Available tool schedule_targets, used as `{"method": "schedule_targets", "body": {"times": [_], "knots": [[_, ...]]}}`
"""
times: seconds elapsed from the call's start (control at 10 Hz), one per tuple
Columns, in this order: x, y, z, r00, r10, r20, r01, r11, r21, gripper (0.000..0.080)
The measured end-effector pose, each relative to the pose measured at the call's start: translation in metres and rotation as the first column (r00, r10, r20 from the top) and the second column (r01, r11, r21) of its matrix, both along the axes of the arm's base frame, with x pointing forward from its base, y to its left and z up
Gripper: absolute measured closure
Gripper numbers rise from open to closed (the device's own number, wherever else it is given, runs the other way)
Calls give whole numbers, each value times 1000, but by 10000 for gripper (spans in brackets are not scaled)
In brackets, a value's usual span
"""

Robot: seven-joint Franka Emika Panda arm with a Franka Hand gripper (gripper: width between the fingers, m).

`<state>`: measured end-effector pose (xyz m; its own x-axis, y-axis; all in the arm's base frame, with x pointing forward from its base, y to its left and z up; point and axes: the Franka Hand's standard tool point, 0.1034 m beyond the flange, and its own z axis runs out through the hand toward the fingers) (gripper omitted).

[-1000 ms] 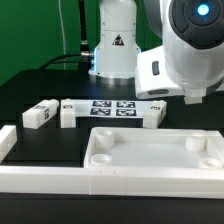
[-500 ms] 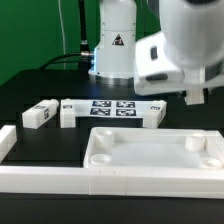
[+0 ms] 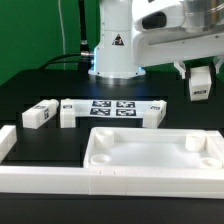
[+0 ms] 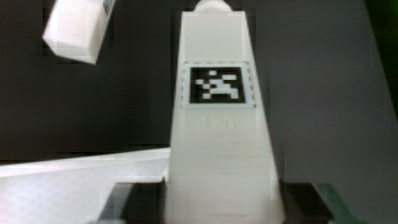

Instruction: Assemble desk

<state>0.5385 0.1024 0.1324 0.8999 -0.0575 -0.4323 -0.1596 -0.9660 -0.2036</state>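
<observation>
1. Gripping one white block, the gripper (image 3: 201, 72) is sitting at the exterior view's upper right. Its jaws are set narrow and are pinching the held leg (image 3: 201, 86) from both sides.
2. Held leg is hanging in the air, well above the black table (image 3: 40, 85) & touching nothing else. It's up past the far right corner of the tabletop (image 3: 155, 160).
3. Wrist view is showing the held leg (image 4: 217, 130) stretching lengthwise away from the cam, w/ its b/w tag (image 4: 217, 85) facing the lens. Dark fingers (image 4: 139, 205) are pressing its two flanks at the near end.
4. Tabletop is lying flat, rim up, toward the front of the exterior view. Round sockets are showing at its corners.
5. Three more legs are lying on the table behind the tabletop. The left leg (image 3: 40, 114) & second leg (image 3: 68, 112) are sitting close together, and the right leg (image 3: 152, 112) is lying apart from them.
6. Marker board (image 3: 113, 108) is lying flat btwn the second leg & right leg.
7. Border rail (image 3: 40, 180) is running along the front at the exterior view's left, meeting the tabletop's side.
8. Wrist view is also catching another loose leg (image 4: 80, 30) lying on the dark table. Can't tell which one it is.
</observation>
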Motion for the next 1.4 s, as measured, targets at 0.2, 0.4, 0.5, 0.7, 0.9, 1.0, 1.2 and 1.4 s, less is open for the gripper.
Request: {"method": "schedule_targets", "body": {"times": [0.2,0.4,0.5,0.7,0.9,1.0,1.2,1.4], "knots": [[9,-1,0,986,-27,162,32,999,-28,511],[21,-7,13,959,-15,282,31,998,-50,511],[35,-12,32,927,0,374,26,998,-64,511],[60,-20,52,869,-1,494,41,997,-71,511],[64,-20,50,793,-9,609,75,994,-82,511],[70,-21,52,714,-12,700,102,991,-87,511],[75,-19,50,655,51,754,66,990,-125,511],[90,-22,62,625,144,767,-8,984,-178,511]]}}
